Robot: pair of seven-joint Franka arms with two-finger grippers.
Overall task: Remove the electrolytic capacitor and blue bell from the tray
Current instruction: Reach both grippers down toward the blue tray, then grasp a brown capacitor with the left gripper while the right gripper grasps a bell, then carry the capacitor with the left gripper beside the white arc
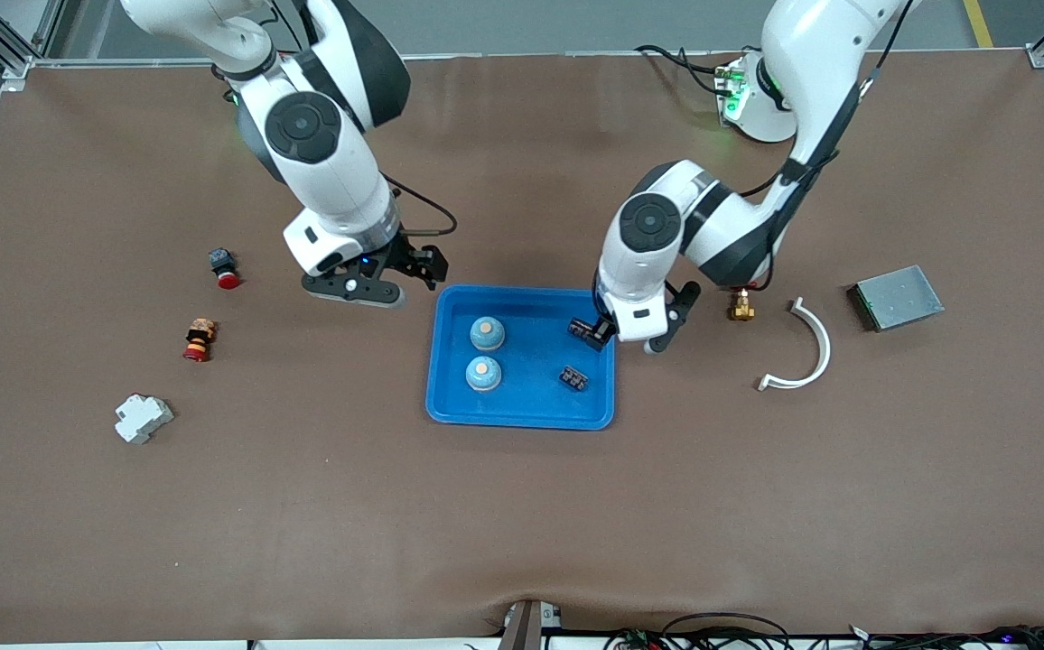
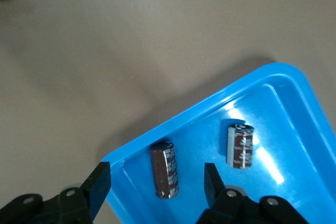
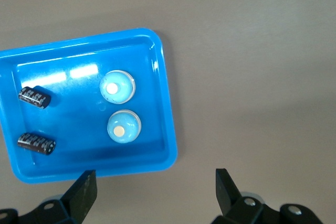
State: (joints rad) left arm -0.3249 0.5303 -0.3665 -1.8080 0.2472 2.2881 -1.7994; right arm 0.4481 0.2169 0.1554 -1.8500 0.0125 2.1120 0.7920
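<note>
The bench carried the blue tray near its middle, and the tray still held everything the task concerned: two blue bells and two electrolytic capacitors. The bells sat side by side in the half toward the right arm's end, the farther bell and the nearer bell. The capacitors lay in the other half, the farther capacitor in the tray's corner by the rim, the nearer capacitor close to the tray's edge on that side.

The step in hand looked like the first pick. The left hand was over that corner, its fingers parted and still well above the farther capacitor without yet pressing it. The next move would call for lowering and closing squarely across the cylinder so it did not roll against the rim, then lifting clear of the tray.

The right hand waited over bare bench just off the tray's corner toward its own end, fingers spread wide and holding nothing, well placed to take a bell afterwards.
</note>
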